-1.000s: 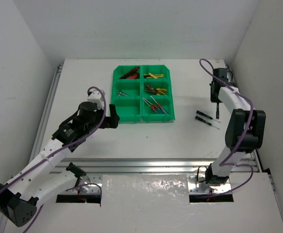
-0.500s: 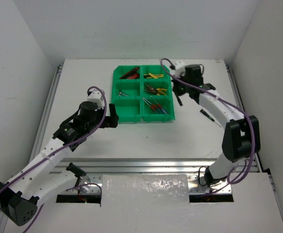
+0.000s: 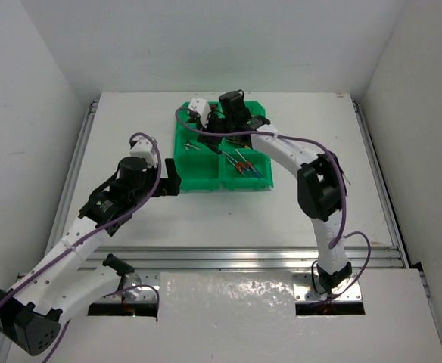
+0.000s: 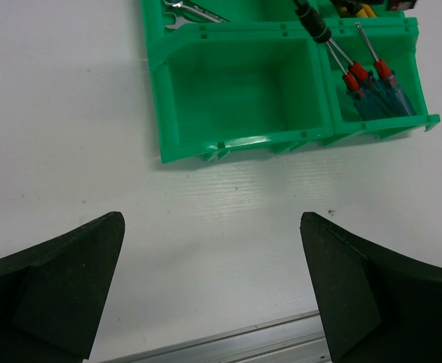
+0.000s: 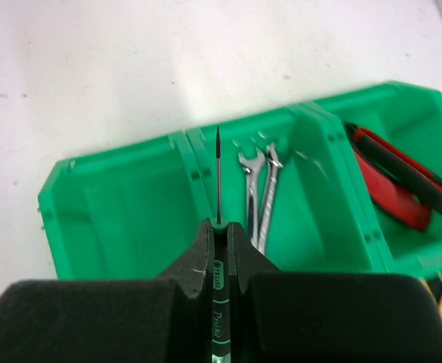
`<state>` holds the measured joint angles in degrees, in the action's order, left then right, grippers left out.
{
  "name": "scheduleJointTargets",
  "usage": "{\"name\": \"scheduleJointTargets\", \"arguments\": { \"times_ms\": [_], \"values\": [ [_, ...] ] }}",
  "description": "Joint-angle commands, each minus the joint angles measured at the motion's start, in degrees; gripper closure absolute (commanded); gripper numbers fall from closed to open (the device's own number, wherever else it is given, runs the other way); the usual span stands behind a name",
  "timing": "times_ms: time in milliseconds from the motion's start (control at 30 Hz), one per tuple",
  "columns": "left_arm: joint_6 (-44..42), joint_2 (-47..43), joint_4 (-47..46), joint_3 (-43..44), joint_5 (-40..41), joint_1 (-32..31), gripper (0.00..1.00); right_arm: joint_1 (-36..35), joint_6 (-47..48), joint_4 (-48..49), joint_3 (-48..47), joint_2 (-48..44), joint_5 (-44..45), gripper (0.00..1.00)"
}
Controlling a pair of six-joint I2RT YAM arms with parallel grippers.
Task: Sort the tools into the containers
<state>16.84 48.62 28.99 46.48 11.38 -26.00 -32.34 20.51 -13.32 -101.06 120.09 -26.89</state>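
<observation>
The green tray (image 3: 244, 186) stands at the table's far middle. My right gripper (image 3: 212, 134) hangs over its left column, shut on a black precision screwdriver (image 5: 218, 261). The screwdriver's thin shaft points over the divider between the empty bin (image 5: 122, 219) and the bin with two silver wrenches (image 5: 257, 189). Red-and-black tools (image 5: 403, 181) lie in the bin beyond. My left gripper (image 3: 173, 180) is open and empty over bare table, just left of the tray (image 4: 236, 144). Blue-handled screwdrivers (image 4: 372, 94) lie in the near right bin.
Yellow-handled pliers (image 3: 245, 141) fill the middle right bin. The right arm's elbow (image 3: 315, 189) rises over the table right of the tray. A metal rail (image 4: 266, 340) runs along the near edge. White walls close in both sides.
My right arm has swung from the table's right side leftward across the tray, carrying the black screwdriver, to the tray's left column. My left gripper has hardly moved.
</observation>
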Motion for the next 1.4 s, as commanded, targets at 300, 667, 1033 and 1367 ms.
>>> {"name": "scheduleJointTargets", "arguments": {
  "times_ms": [300,667,1033,1367],
  "values": [
    [-0.9,-0.5,-2.5,-0.1,-1.7,1.7,0.0,-0.8,-0.5,-6.2,-4.4,0.6,-4.3,0.57],
    [-0.8,-2.7,-2.4,-0.4,-1.6,1.9,0.0,18.0,-15.8,-7.4,-2.2,-3.5,31.8,0.01],
    [-0.6,-2.4,-1.9,-0.2,-2.7,1.9,0.0,38.3,-23.5,-12.3,0.2,4.2,49.0,0.01],
    [-0.8,-2.0,-1.9,-0.2,-3.7,0.0,0.0,43.1,-25.1,-15.4,3.2,4.7,46.5,0.14]
  ]
}}
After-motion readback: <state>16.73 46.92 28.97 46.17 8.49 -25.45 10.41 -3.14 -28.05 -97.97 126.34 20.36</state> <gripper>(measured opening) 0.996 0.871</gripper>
